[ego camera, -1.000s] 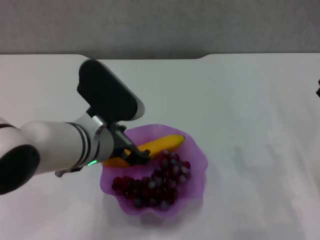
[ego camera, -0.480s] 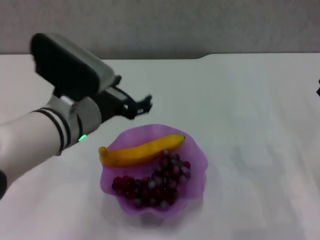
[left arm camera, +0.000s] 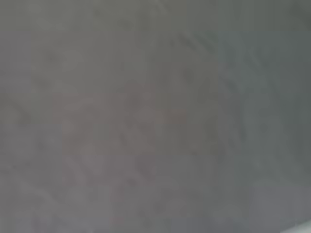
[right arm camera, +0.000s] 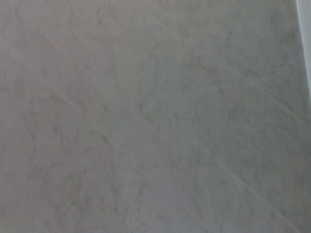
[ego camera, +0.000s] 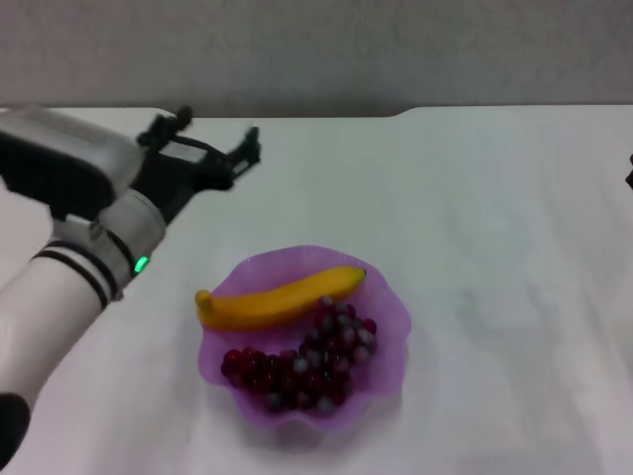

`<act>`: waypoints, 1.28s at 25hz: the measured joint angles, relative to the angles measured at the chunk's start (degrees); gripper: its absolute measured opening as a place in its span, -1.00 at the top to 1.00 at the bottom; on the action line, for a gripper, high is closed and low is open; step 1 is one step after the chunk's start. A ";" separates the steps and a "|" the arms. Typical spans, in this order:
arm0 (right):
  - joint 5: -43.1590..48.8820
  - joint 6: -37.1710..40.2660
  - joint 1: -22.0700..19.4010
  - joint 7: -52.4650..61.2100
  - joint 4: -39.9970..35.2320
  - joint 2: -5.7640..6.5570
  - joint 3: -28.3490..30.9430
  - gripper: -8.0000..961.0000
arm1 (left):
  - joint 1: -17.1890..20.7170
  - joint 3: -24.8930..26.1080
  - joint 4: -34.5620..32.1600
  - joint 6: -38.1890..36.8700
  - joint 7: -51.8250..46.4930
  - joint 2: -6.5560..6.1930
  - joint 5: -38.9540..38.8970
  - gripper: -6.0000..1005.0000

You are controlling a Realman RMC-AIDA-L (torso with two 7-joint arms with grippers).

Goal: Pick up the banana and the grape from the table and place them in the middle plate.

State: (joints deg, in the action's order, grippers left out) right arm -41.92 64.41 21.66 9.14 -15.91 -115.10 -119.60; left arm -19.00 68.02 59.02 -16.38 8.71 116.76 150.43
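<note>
At the left, the left gripper (ego camera: 208,139) hangs above the far part of the desk (ego camera: 495,198), well apart from the fruit, its jaws spread open and holding nothing; toward the middle, the middle plate (ego camera: 391,327) sits on the desk with the banana (ego camera: 280,296) lying across its far side, its left end over the rim, and the grape (ego camera: 302,368) bunch heaped just beside it on the near side; both fruits rest inside the plate, so the placing looks done, with only parking the arm left; the right gripper is not visible.
</note>
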 joint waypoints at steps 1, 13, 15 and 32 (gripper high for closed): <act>-0.03 -0.06 0.10 0.00 0.00 -0.01 0.00 -0.86 | -0.60 -0.13 -2.51 -3.17 -1.26 0.04 -0.01 -0.78; -1.10 -3.44 2.22 -0.11 -0.10 -0.04 0.73 -0.86 | -12.93 2.53 -35.57 -25.87 -17.23 -0.02 0.17 -0.78; -1.15 -5.65 3.46 -0.37 -0.01 0.01 0.77 -0.86 | -14.14 3.82 -38.26 -27.32 -17.34 0.04 0.13 -0.78; -1.14 -13.58 7.66 -6.79 0.42 -0.25 11.08 -0.86 | -18.39 12.83 -48.40 -28.62 -15.20 0.21 -0.94 -0.78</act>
State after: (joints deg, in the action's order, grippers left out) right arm -43.06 50.83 29.32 2.35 -15.48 -115.35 -108.52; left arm -37.39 80.84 10.62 -45.01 -6.49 116.97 149.49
